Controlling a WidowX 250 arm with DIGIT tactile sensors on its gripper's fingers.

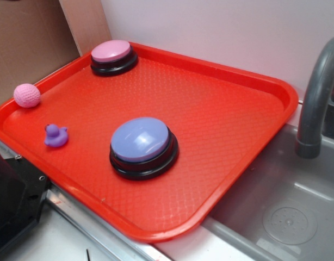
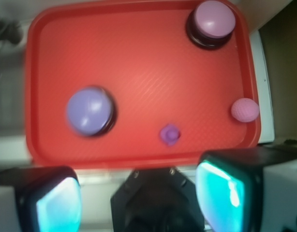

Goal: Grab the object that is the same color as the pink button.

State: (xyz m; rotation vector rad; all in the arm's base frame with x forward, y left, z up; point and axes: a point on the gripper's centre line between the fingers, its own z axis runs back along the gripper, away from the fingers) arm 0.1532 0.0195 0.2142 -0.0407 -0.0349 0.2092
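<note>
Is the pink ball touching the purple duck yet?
Apart. The exterior view shows bare red tray between the pink ball and purple duck.

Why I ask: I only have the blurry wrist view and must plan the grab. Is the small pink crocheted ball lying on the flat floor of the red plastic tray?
Observer: Yes. The exterior view shows the small pink crocheted ball resting on the floor of the red plastic tray, against its raised edge.
Operator: Anything standing behind it?
Observer: A brown cardboard panel rises just beyond that edge.
Operator: Has the small purple rubber duck tipped over?
Observer: No. The small purple rubber duck stands upright on the tray floor.
</note>
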